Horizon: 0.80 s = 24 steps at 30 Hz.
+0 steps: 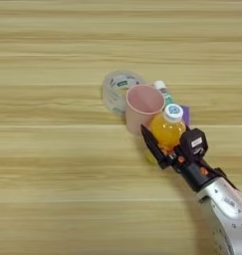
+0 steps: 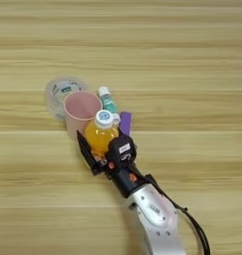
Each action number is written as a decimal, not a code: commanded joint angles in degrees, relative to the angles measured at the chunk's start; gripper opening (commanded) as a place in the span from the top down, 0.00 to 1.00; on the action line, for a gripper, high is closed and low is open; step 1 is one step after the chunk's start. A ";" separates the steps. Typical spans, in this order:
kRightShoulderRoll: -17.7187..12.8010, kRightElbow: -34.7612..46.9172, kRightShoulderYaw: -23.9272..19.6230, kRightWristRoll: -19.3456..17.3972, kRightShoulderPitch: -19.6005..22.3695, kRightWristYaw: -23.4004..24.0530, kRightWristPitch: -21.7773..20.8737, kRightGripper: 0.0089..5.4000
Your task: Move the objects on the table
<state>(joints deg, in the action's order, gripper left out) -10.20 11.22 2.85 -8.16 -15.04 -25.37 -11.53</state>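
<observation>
Wood-grain table (image 1: 53, 189), mid-task: gripper (image 1: 173, 145) closed around orange juice bottle (image 1: 168, 128), upright amid pink cup (image 1: 143, 105), tape roll (image 1: 115, 88), glue stick (image 2: 108, 99) and purple block (image 2: 125, 122), seemingly for relocation.

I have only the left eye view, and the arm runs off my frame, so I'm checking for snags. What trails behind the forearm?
Observer: A black cable loops off the right side of the forearm, away from the items.
Operator: The bottle hides most of the purple block from me. Where is it?
Observer: The block shows nearly full length, just right of the bottle.
Operator: And the glue stick?
Observer: The glue stick shows from its white cap down its green body, between the cup and the block.
</observation>
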 commanded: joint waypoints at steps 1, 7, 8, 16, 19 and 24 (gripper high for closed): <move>-1.18 7.07 -1.74 -1.41 1.89 0.87 -0.70 0.37; -1.72 11.45 -3.49 -4.27 1.69 0.46 0.24 0.37; -1.85 11.95 -3.70 -4.67 1.64 0.39 0.42 0.37; -2.21 15.86 -6.41 -6.82 2.30 1.12 1.00 0.37; -1.64 15.90 -8.21 -6.66 3.64 2.31 0.09 0.37; -0.56 15.46 -10.36 -5.66 7.72 5.14 -1.06 0.37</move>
<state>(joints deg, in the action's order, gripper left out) -10.71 23.96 -6.18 -13.99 -12.27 -22.38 -9.70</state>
